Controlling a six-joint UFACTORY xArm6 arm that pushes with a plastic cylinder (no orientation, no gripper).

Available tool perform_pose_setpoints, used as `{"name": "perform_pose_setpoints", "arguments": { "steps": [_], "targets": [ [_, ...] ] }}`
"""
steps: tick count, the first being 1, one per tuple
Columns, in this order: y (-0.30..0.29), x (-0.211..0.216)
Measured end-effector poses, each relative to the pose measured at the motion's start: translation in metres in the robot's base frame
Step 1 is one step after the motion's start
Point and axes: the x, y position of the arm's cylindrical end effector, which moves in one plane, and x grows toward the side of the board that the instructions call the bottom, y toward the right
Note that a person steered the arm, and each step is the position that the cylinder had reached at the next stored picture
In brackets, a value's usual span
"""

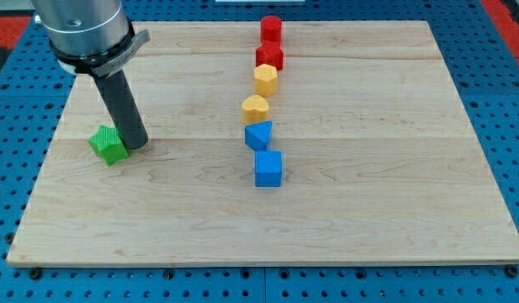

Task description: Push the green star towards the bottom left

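Green star (108, 144) sits at the view's left on the wooden board (368, 210), roughly halfway between top and bottom, near the left edge. My tip (136, 144) is down on the board touching or just beside the star's right side; can't tell if there's a hair of gap. No gripper on this rig, just the dark rod (123, 105), so nothing opens or closes and nothing is gripped. Rod leans slightly, its top toward the view's left, under the grey arm housing (82, 29) in the top-left corner.

Other blocks run in a rough column near the board's middle, well apart from the star and tip. From the top: red cylinder (270, 28) near the top edge; red block (270, 56) just below it, touching or nearly so, shape unclear; yellow hexagon-ish block (266, 80) touching the red one above; second yellow block (255, 109), down and a bit to the left, small gap from the first; blue block (259, 135), angular, just under that yellow, looks touching; blue cube (268, 168) lowest, just beside the blue one above.

Board lies on a blue perforated table (15, 168) visible on all sides. Red patch (11, 34) at the far top left behind the arm.
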Motion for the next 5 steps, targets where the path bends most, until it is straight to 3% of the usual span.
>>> {"name": "perform_pose_setpoints", "arguments": {
  "steps": [1,2,3,5],
  "targets": [
    [-0.001,-0.042],
    [-0.020,-0.034],
    [-0.017,0.010],
    [-0.046,-0.023]
  ]
}}
